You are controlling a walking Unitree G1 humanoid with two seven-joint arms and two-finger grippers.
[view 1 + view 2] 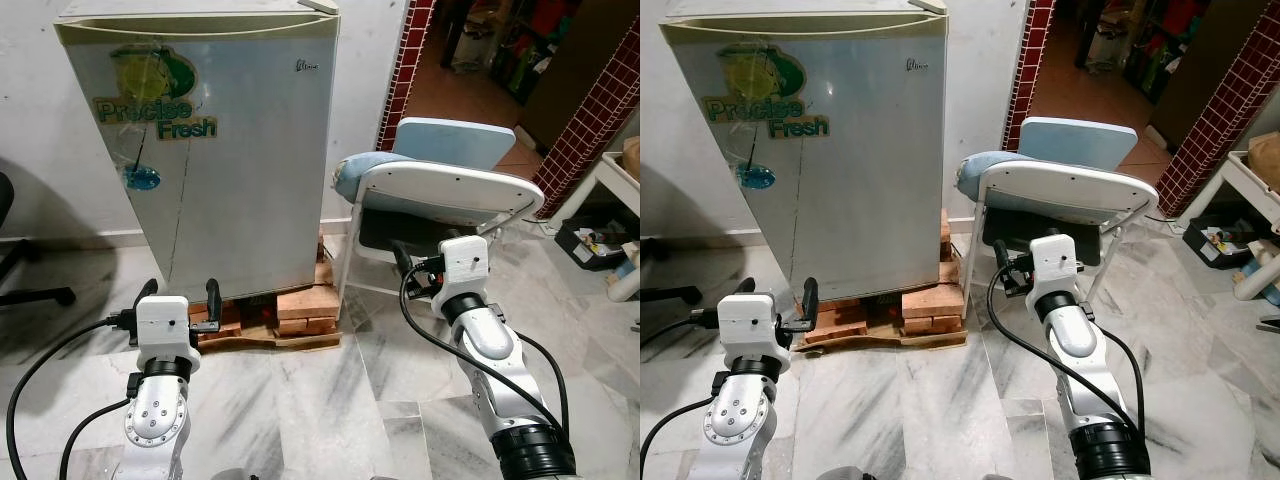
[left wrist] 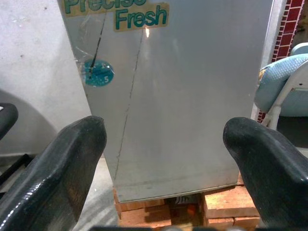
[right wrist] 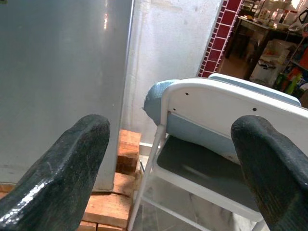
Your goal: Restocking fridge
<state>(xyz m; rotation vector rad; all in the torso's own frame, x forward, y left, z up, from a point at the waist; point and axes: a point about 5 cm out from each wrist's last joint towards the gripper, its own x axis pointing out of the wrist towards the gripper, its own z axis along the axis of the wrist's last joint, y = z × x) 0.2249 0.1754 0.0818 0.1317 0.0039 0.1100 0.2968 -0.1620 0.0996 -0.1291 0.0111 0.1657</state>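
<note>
Veined marble floor (image 1: 300,400), boxy metal fridge (image 1: 220,150)

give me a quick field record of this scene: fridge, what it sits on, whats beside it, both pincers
fridge: silver mini fridge, door shut, "Precise Fresh" sticker on the door
base: fridge stands on red bricks over marble floor
beside fridge: white folding chair with a light blue cushion, on the robot's right
left pincer: open, empty, low in front of the fridge door
right pincer: open, empty, near the chair frame
restocking items: none in either pincer
</note>
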